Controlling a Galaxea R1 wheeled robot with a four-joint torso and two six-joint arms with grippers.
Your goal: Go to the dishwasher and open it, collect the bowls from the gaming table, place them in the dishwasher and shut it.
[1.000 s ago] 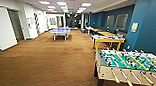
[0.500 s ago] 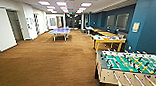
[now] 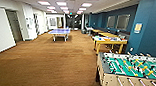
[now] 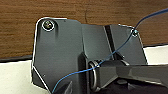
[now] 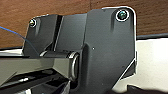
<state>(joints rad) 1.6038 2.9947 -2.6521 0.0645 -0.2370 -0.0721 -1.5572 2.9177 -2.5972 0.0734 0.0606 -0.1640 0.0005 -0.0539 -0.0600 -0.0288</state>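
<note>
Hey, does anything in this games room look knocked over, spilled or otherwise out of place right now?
Nothing stands out. The foosball table stands level at the near right, the yellow table beyond it is upright with some small items on top, too blurred to identify, and the blue table-tennis table stands square farther down. The brown carpet shows no spill or debris.

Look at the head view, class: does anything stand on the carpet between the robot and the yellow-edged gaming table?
Nothing visible blocks the way. The carpet runs open to the gaming table. The foosball table stands nearer, off to the right of that line.
</note>
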